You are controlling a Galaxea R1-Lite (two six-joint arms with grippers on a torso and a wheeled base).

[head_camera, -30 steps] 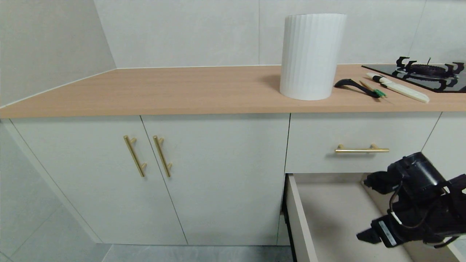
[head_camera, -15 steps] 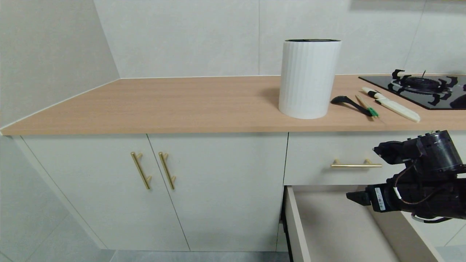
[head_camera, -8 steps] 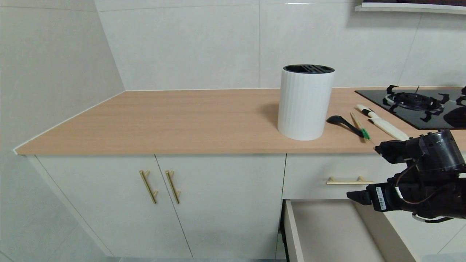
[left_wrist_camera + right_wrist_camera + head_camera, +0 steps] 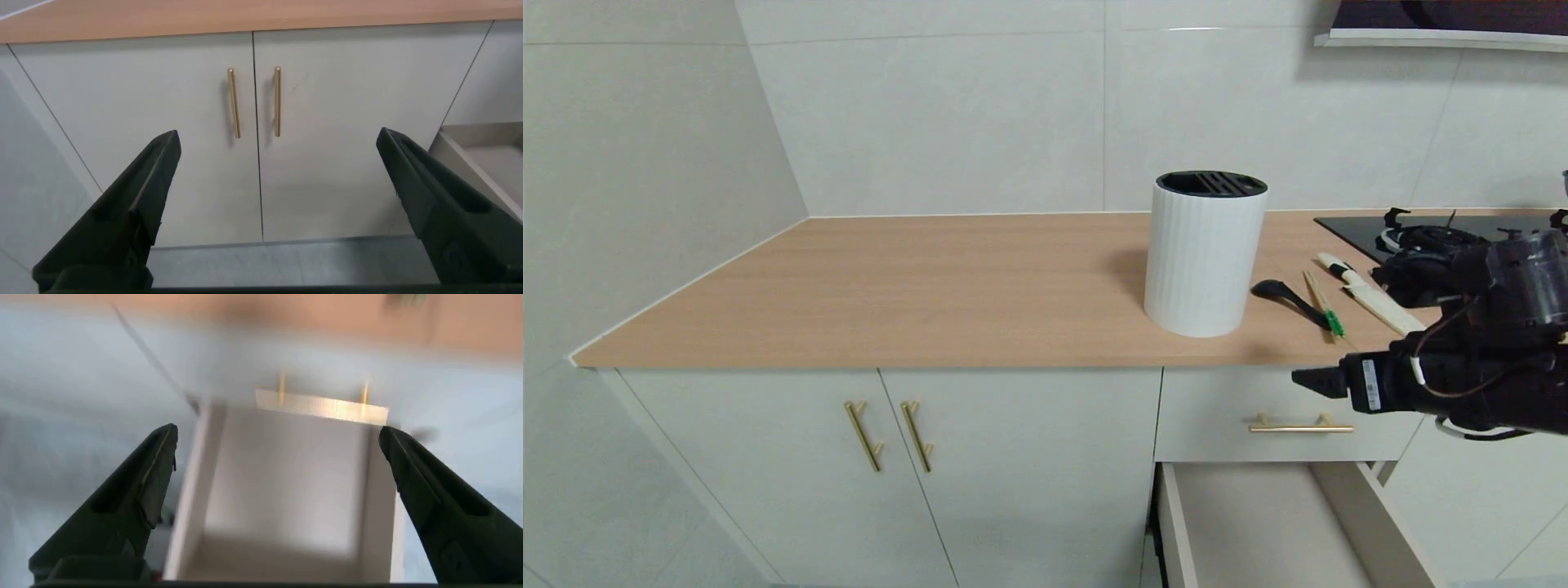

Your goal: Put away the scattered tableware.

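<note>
1. Pale tiled walls [image 4: 931, 106] fill the top and left of the head view, and a hood [image 4: 1445, 23] juts in at upper right. This is a kitchen corner.
2. A wooden counter [image 4: 890, 286] crosses the middle, with a hob [image 4: 1421, 235] at its right end.
3. Under it, two doors [image 4: 768, 465] are closed at lower left. At bottom right, a drawer [image 4: 1176, 531] is pulled out.
4. A white ribbed holder [image 4: 1205, 261] stands upright, right of centre.
5. The right gripper [image 4: 278, 437] hangs over the drawer at the right edge, jaws spread wide and holding nothing. The left gripper [image 4: 278, 143] faces the doors, just as wide and also empty.
6. The tableware lies close together just right of the holder, near the counter's front edge: a black spoon [image 4: 1282, 298], chopsticks [image 4: 1321, 304] and a knife [image 4: 1372, 300].
7. With the drawer open, the first pickup appears to be the step in hand. The right gripper would likely need to clear the counter edge, settle over one thin piece and close low against the wood.
</note>
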